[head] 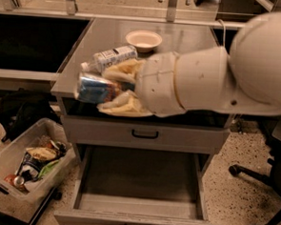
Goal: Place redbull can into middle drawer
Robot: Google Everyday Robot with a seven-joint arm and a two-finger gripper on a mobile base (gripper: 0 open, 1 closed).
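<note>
My gripper (105, 89) is shut on the redbull can (90, 88), a blue-and-silver can held on its side between cream fingers (123, 69). It hovers over the front left edge of the cabinet top (183, 36), above the drawers. The middle drawer (141, 179) is pulled out below, with a bare grey tray and a small dark handle at its front. The can is well above the drawer and left of its middle.
A clear bottle with a white label (110, 56) lies on the cabinet top just behind the gripper. A white bowl (143, 39) stands further back. The shut top drawer has a black handle (145, 133). A bin of snacks (25, 162) sits on the floor left, a chair base (262, 188) right.
</note>
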